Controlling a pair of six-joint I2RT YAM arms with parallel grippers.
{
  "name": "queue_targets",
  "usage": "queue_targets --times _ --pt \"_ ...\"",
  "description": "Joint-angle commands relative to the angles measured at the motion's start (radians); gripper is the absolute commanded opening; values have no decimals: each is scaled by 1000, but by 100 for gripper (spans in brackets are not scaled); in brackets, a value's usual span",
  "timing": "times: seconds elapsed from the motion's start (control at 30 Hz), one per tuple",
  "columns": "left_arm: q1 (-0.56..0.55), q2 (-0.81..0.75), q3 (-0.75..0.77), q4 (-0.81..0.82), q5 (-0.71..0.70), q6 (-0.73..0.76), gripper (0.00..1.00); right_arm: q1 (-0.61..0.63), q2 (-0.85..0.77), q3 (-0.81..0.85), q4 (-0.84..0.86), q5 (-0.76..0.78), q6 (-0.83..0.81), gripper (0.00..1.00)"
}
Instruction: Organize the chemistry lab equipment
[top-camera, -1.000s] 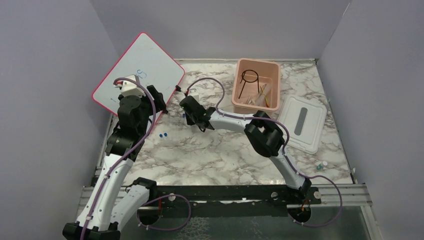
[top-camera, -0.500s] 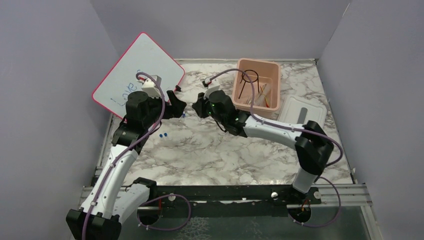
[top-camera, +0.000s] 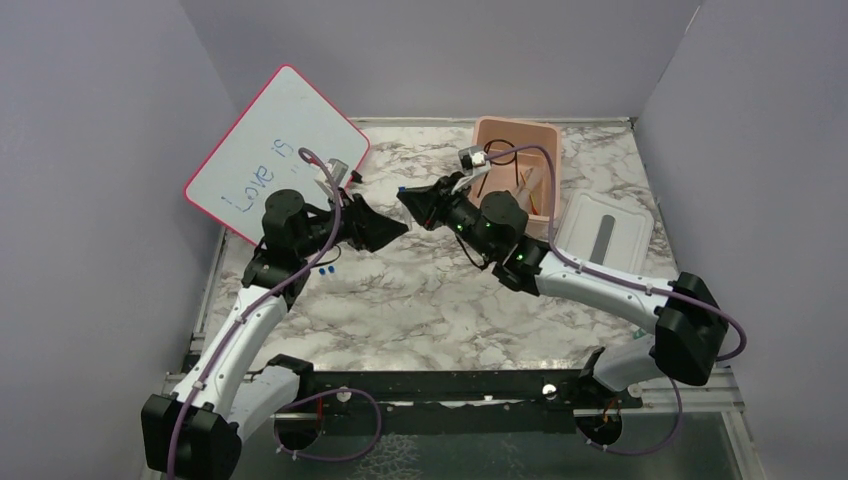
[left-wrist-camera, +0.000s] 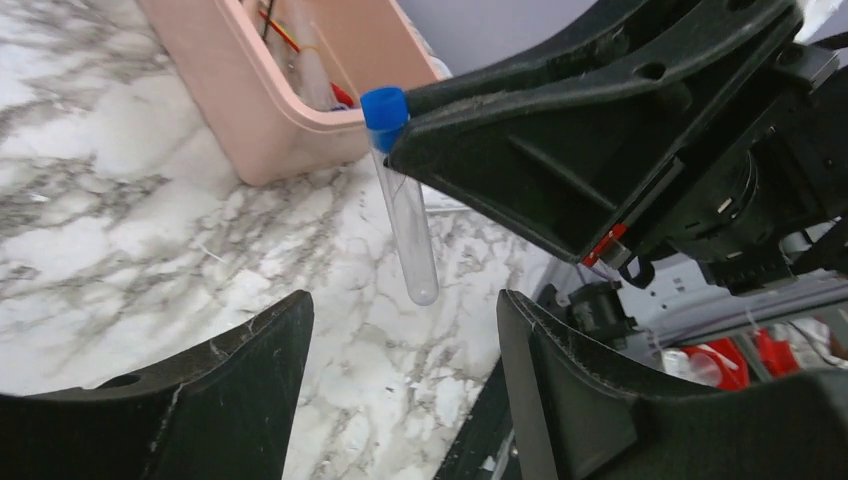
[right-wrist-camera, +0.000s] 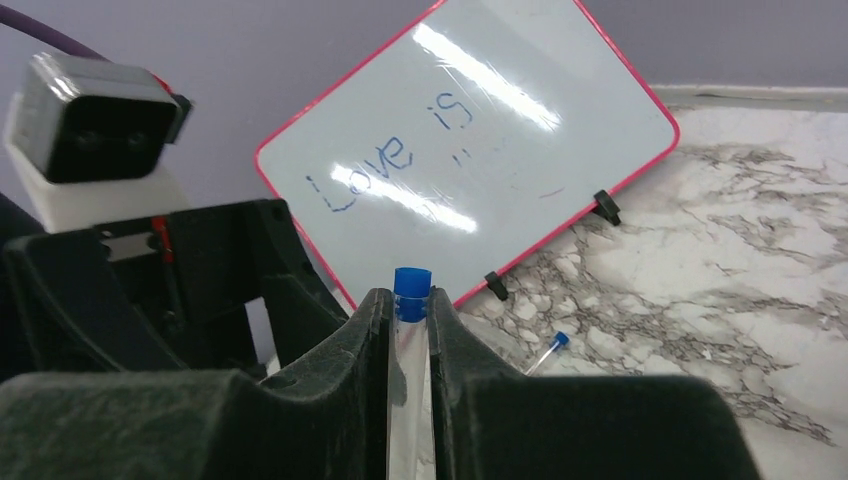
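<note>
Holding a blue-capped clear tube (left-wrist-camera: 408, 215) pinched near its cap, the right gripper (top-camera: 405, 196) faces the left gripper (top-camera: 398, 228) over the table (top-camera: 400, 300).
The left jaws stand spread, facing the tube without touching it. The tube hangs in air near the pink tub's (top-camera: 478, 175) corner; bare marble lies below, the whiteboard (top-camera: 270, 150) leaning at the far-left edge.

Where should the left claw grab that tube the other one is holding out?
The bare clear shaft of the tube, lower half. The right gripper pinches it just under the blue cap, so only the rounded end hangs free. Come from that end, the open left gripper straddling the shaft.
</note>
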Motion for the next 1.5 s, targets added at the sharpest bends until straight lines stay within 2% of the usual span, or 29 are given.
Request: queue_targets --times 0.0,0.13,0.27,0.5,0.57,0.73,0.8,0.93,1.17,1.47 --pt "-33 -8 -49 183 70 -135 68 -3 -51 -27 110 -63 21 19" --pt "-55 3 -67 251 41 -196 56 -3 -68 -41 115 -94 50 19" --pt "-92 22 -51 252 37 -184 47 -3 -66 -48 128 -110 70 19" --pt "-108 30 -30 217 29 -94 8 -4 -86 -52 112 -120 77 19" --pt "-107 26 -6 176 25 -33 0 -4 -110 -40 52 -107 71 25" --pt "-108 14 85 12 26 169 0 -4 -207 -1 -115 -58 28 48" --pt "-108 13 119 -48 42 249 0 -4 -213 53 -232 -39 21 52" --pt "-108 7 163 -144 71 397 0 -4 -175 187 -451 -92 -21 59" --pt "-108 -32 135 -162 37 486 0 -4 -148 276 -553 -196 -42 61" --pt "-108 -56 108 -161 32 492 0 -4 -69 364 -611 -254 -65 56"
